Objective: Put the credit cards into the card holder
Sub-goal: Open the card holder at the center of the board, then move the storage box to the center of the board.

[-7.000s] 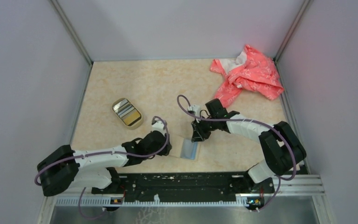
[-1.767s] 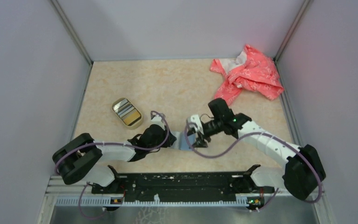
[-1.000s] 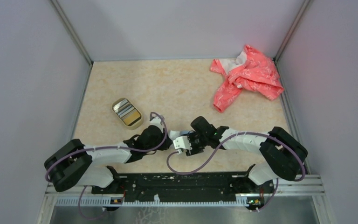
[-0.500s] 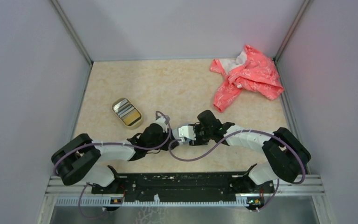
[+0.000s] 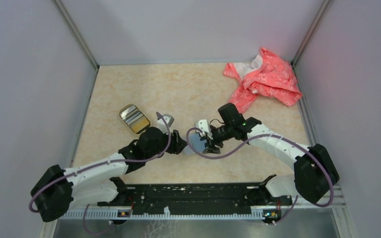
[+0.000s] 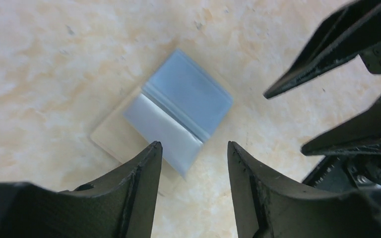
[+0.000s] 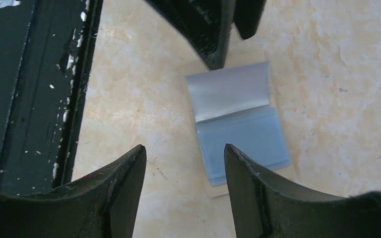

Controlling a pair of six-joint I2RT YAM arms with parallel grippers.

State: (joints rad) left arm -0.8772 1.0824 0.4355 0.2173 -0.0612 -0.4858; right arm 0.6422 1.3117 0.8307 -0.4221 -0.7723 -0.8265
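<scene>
Card holder (image 6: 110,135) lies flat on the table (image 5: 178,89), near the front edge and roughly midway between the two arms. Two cards rest on it: a blue card (image 6: 191,94) and a grey card (image 6: 161,131). The grey one overlaps one edge of the blue. Cannot tell whether either is tucked into a pocket

Left end effector (image 6: 193,146) is above the holder's grey end, fingers spread, nothing between them, released. Right end effector (image 7: 183,148) faces it from the other side, over the blue end, fingers likewise apart and holding nothing. Tips of the two are near each other, not touching

More credit cards (image 5: 134,118) lie stacked in an oval dish (image 5: 149,128), behind the left arm, well apart from the holder. Pink cloth (image 5: 265,79) is bunched in the far right corner
</scene>
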